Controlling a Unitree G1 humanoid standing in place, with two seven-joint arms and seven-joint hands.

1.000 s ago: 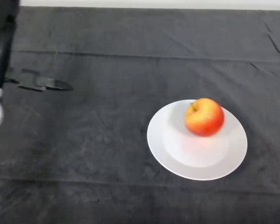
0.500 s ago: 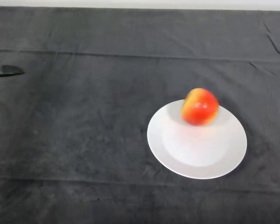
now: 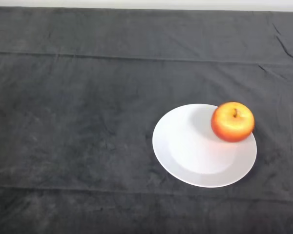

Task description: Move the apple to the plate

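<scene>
A red and yellow apple [image 3: 233, 121] rests on the far right rim of a white round plate [image 3: 190, 151], stem side up. The plate lies on the dark cloth right of the middle of the head view.
A dark cloth [image 3: 78, 122] with creases covers the whole table. A pale strip [image 3: 146, 4] runs along the table's far edge at the top of the view.
The arm and hand have left the view at the left edge. The apple has rolled from the plate's far middle to its far right rim.
</scene>
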